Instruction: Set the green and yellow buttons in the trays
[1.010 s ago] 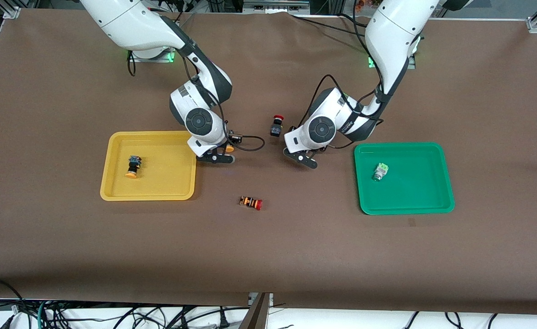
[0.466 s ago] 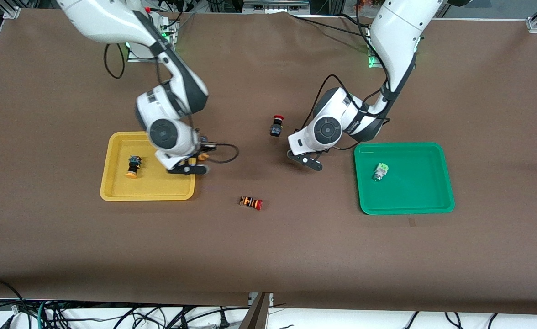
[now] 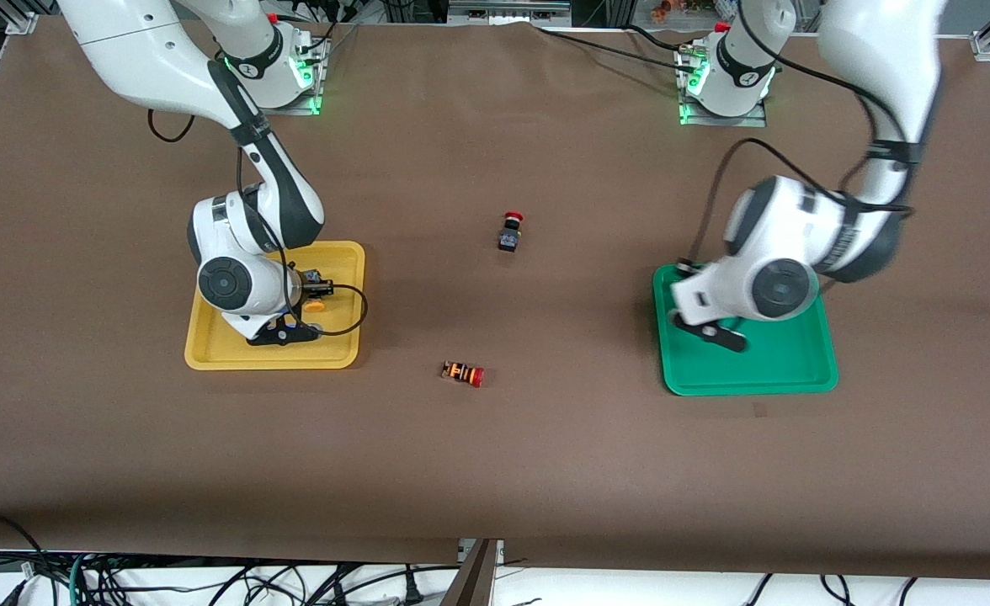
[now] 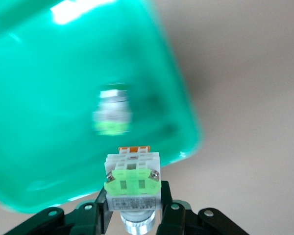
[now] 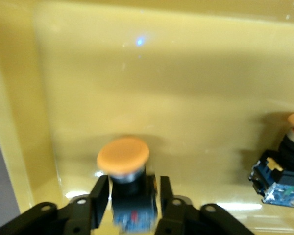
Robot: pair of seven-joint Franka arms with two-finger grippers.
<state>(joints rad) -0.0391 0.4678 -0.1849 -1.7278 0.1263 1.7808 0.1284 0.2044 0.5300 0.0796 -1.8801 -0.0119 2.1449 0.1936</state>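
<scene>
Carrying a round orange-yellow capped button (image 5: pixel 123 161) in the right gripper (image 5: pixel 130 196), fingers clamped on its black-blue body, low over the shallow yellow plastic tray (image 3: pixel 209 358), beside the yellow-capped button (image 5: pixel 284 169) already lying there. Holding a light-green square-capped button (image 4: pixel 132 183) pinched in the left gripper (image 4: pixel 132 215) over the green plastic tray (image 3: pixel 798 379), above the matching green button (image 4: pixel 112 115) resting inside. Probably sorting by colour, so each one hanging over the tray of its own colour, ready for release.

Lighting: the table (image 3: pixel 495 471) is being lit evenly and brightly from above.
Shadows: soft ones are being cast beside the arms.
Glare: white highlights are being reflected off the green tray (image 4: pixel 63 73).
Blur: the left arm (image 3: pixel 806 244) is being smeared; the yellow tray (image 5: pixel 152 83) is being rendered soft.
</scene>
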